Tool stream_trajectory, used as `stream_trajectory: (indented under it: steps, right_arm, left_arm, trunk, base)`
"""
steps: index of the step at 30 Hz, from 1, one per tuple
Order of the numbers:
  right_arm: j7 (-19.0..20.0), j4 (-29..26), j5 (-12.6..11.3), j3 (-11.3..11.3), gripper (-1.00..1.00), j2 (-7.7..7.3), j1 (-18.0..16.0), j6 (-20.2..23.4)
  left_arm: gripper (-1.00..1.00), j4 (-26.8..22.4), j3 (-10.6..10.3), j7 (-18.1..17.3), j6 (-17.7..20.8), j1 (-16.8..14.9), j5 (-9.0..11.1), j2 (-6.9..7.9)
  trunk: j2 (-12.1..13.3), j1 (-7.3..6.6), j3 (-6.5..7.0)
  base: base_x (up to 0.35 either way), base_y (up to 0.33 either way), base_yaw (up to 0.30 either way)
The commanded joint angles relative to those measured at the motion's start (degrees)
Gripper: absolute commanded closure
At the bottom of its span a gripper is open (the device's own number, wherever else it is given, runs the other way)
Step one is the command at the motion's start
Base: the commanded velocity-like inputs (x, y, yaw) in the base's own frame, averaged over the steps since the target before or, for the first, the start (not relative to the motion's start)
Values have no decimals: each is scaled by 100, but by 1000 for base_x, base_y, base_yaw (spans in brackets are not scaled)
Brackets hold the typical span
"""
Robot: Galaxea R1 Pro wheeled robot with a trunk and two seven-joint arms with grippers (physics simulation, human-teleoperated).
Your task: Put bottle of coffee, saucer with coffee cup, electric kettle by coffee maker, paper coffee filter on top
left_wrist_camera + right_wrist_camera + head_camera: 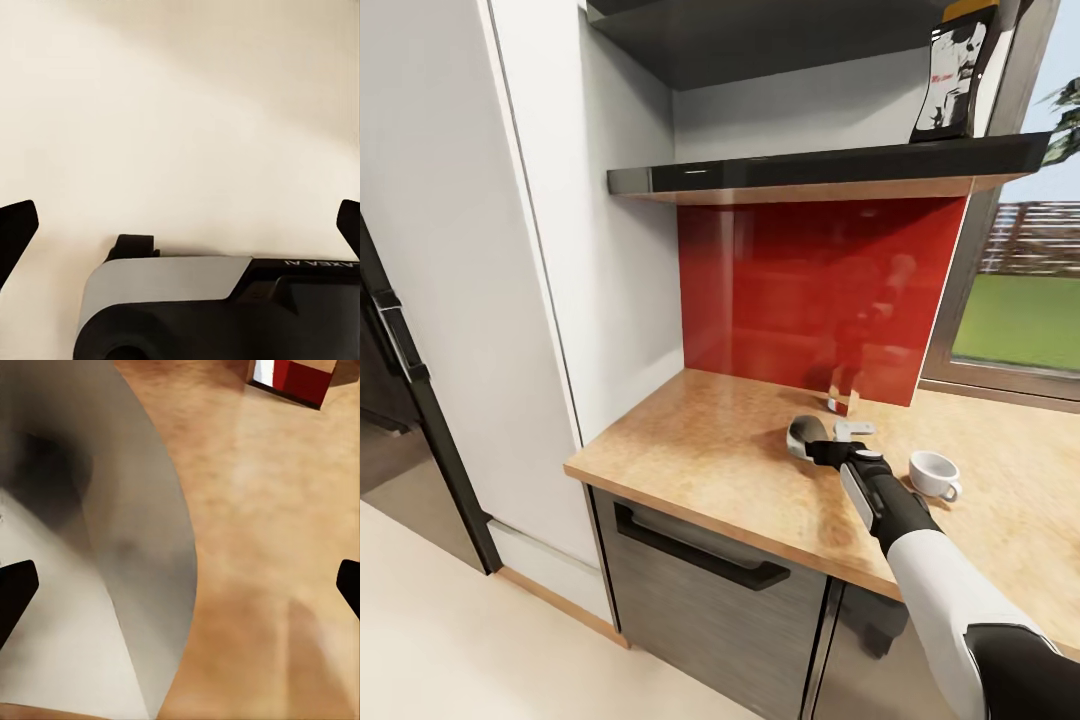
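A grey-white cone-shaped piece, which looks like the paper coffee filter, lies on the wooden countertop. My right gripper is right at it, open, fingertips spread wide, with the piece partly between them. A white coffee cup stands just right of my forearm. A small shiny mirrored block stands against the red backsplash. The black-and-white coffee package is on the lower shelf. My left gripper hangs open over the cream floor.
A dark shelf overhangs the counter. White tall cabinet at left, dark drawer front with handle under the counter edge. A window is at the right. Part of my own base sits below the left gripper.
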Motion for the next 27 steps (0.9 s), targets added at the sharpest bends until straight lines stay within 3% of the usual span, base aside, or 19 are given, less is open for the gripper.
stream_trajectory:
  steps: [1, 9, 27]
  right_arm:
    - [10, -9, -9, 1, -100, -1, -2, 32]
    - [415, -9, -4, 1, -100, -1, -2, 32]
    - [464, -9, -3, 2, -100, -2, -2, 31]
  left_arm:
    - [-100, -8, 21, 0, -7, 1, 7, -7]
    - [-100, -1, 21, 0, -7, 3, 5, -10]
    - [-100, -4, 20, 0, -7, 4, 4, -10]
  trunk:
    - [-3, 0, -5]
    - [-3, 0, -5]
    - [-3, 0, -5]
  base:
    - [0, 0, 0]
    - [0, 0, 0]
    - [41, 0, 0]
